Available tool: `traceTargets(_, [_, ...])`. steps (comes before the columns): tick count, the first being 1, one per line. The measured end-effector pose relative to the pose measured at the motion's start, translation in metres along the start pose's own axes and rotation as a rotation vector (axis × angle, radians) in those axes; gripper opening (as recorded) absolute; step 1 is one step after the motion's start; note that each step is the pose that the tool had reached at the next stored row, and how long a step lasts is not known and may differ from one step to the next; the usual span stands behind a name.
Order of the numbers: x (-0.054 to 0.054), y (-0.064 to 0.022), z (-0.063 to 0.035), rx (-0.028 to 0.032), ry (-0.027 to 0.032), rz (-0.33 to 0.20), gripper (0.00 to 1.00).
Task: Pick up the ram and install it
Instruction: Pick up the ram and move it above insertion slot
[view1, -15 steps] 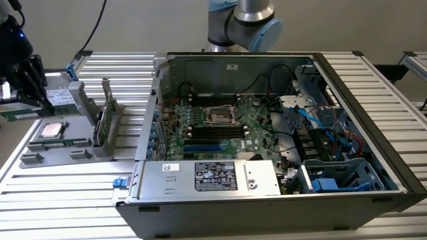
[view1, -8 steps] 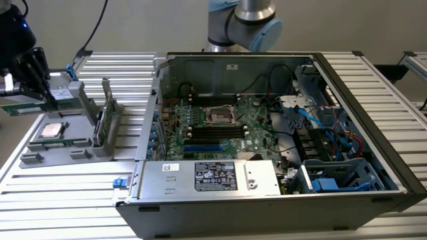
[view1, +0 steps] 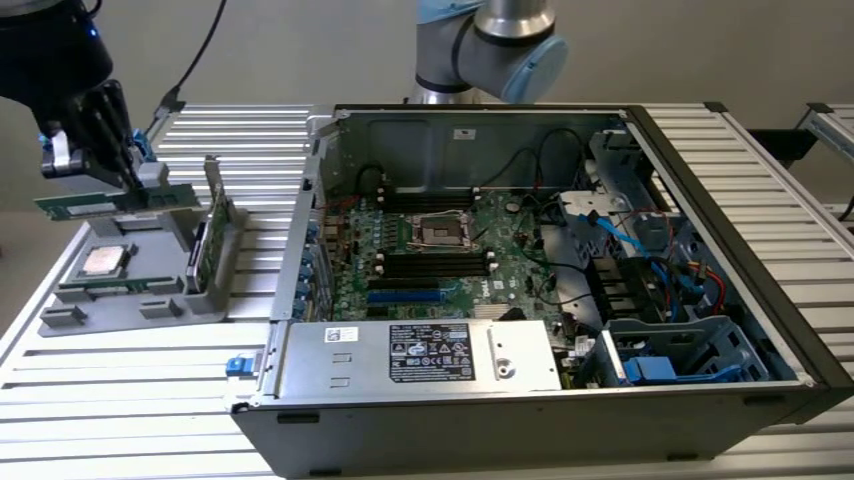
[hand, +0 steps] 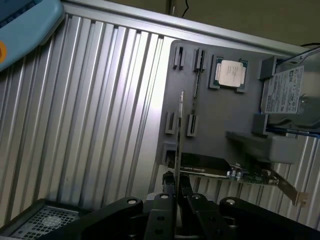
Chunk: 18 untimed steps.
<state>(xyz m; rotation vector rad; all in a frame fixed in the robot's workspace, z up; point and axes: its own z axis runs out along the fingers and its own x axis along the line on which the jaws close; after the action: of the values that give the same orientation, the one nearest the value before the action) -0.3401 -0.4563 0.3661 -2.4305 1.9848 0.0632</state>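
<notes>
The ram (view1: 83, 205) is a long, narrow green stick. It hangs level above the grey parts holder (view1: 80, 315) at the exterior view's left. My gripper (view1: 130, 180) is shut on it from above, near its middle. In the wrist view the ram (hand: 180, 130) appears edge-on as a thin line running out from between the black fingers (hand: 162, 202) of my gripper (hand: 176, 192). It is lifted clear of the holder's slots (hand: 192, 125). The open computer case (view1: 747, 300) lies to the exterior view's right, with the motherboard (view1: 514, 255) and its black memory slots (view1: 434, 262) facing up.
On the holder lie a square silver processor (view1: 104, 260) (hand: 231, 74) and a wider green card with a metal bracket (view1: 210, 235) (hand: 235, 172). A drive (hand: 282, 90) rests in the holder's grey supports. The power supply (view1: 414, 355), drive cage (view1: 674, 350) and cables crowd the case. A ribbed metal table (view1: 134, 400) lies underneath.
</notes>
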Motion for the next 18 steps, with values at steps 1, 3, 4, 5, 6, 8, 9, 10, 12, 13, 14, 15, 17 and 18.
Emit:
traceTargets(1, [0.001,-0.0044,-0.0011,0.0003,-0.0010,0.000,0.15])
traceTargets(3, [0.003,-0.0132,-0.0033,0.0006,-0.0026,0.000,0.15])
traceTargets(4, [0.003,-0.0178,-0.0045,0.0007,-0.0034,0.000,0.15])
traceTargets(5, [0.004,-0.0224,-0.0055,0.0010,-0.0044,0.000,0.15])
traceTargets(6, [0.005,-0.0265,-0.0065,0.0011,-0.0051,0.000,0.15])
traceTargets(8, [0.007,-0.0356,-0.0086,0.0015,-0.0069,0.000,0.15])
traceTargets(9, [0.008,-0.0400,-0.0096,0.0016,-0.0077,0.000,0.15])
traceTargets(10, [0.009,-0.0444,-0.0104,0.0018,-0.0085,0.000,0.15])
traceTargets(12, [0.011,-0.0533,-0.0121,0.0021,-0.0098,0.000,0.15])
traceTargets(13, [0.011,-0.0576,-0.0130,0.0022,-0.0104,0.000,0.15])
traceTargets(14, [0.012,-0.0621,-0.0139,0.0022,-0.0109,0.000,0.15])
traceTargets(15, [0.013,-0.0668,-0.0147,0.0024,-0.0116,-0.001,0.15])
traceTargets(17, [0.015,-0.0755,-0.0165,0.0026,-0.0124,-0.001,0.15])
traceTargets(18, [0.016,-0.0800,-0.0175,0.0026,-0.0126,-0.001,0.15])
